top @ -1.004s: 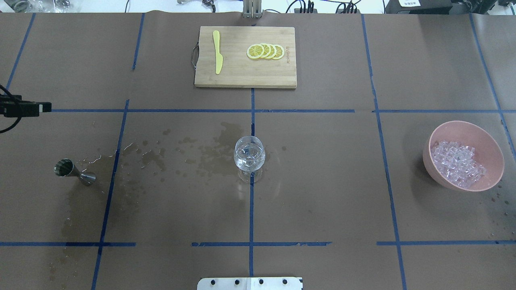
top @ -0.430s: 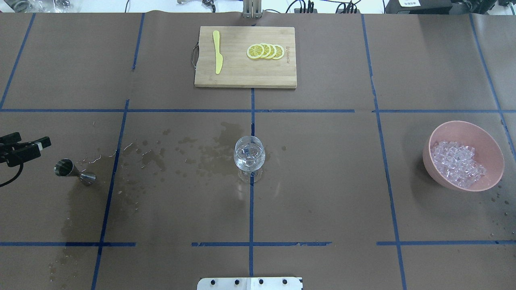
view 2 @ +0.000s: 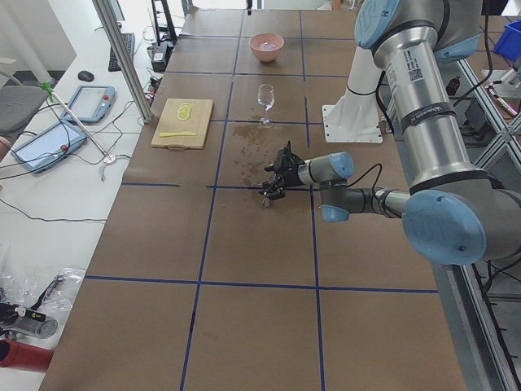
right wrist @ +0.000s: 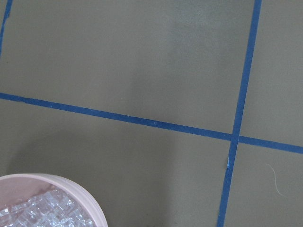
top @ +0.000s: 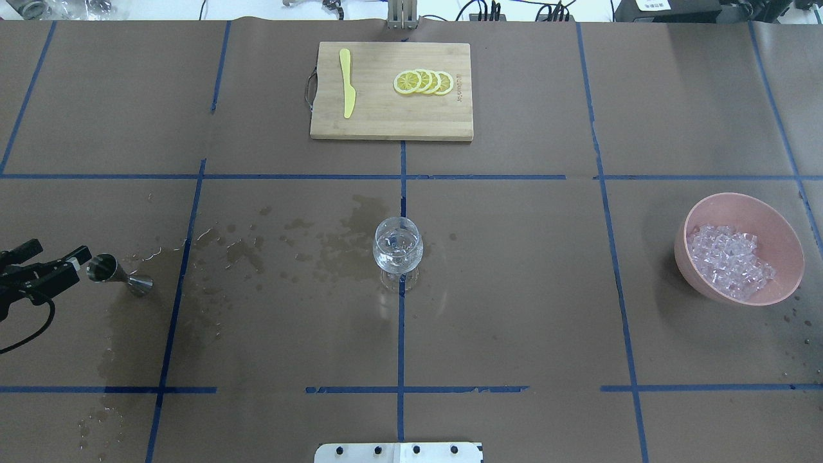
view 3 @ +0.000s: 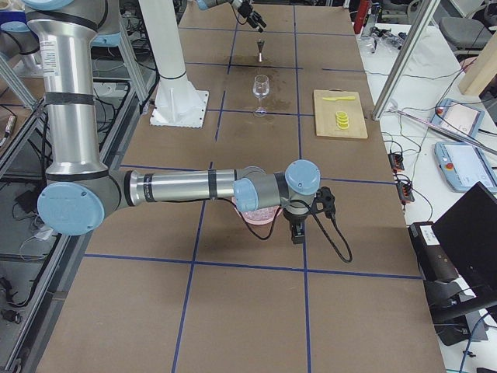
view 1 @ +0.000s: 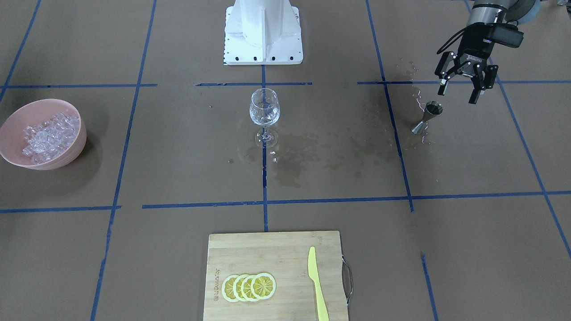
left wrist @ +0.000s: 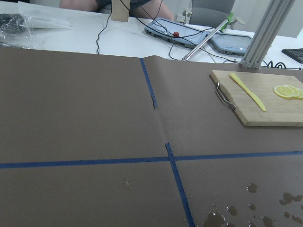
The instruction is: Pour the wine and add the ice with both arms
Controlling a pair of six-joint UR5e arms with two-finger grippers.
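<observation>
A steel jigger [top: 119,272] stands at the left of the table, also in the front view [view 1: 427,117]. My left gripper [view 1: 458,94] is open and empty, slightly above and just outside the jigger's rim; it enters the overhead view at the left edge [top: 59,252]. A stemmed wine glass [top: 398,247] stands at the centre with clear glints inside; I cannot tell wine from ice there. A pink bowl [top: 781,225] at the right holds the heap of clear ice [top: 730,260]. My right gripper [view 3: 295,231] shows only in the two side views, by the bowl; I cannot tell its state.
A wooden cutting board [top: 386,119] with lemon slices [top: 424,82] and a yellow knife [top: 347,83] lies at the far centre. Wet stains [top: 289,244] spread between jigger and glass. The white base block [view 1: 263,31] stands at the near edge.
My left gripper has moved towards the robot's side of the table and a little inward, ending beside the jigger's rim. Glass, bowl and jigger have not moved.
</observation>
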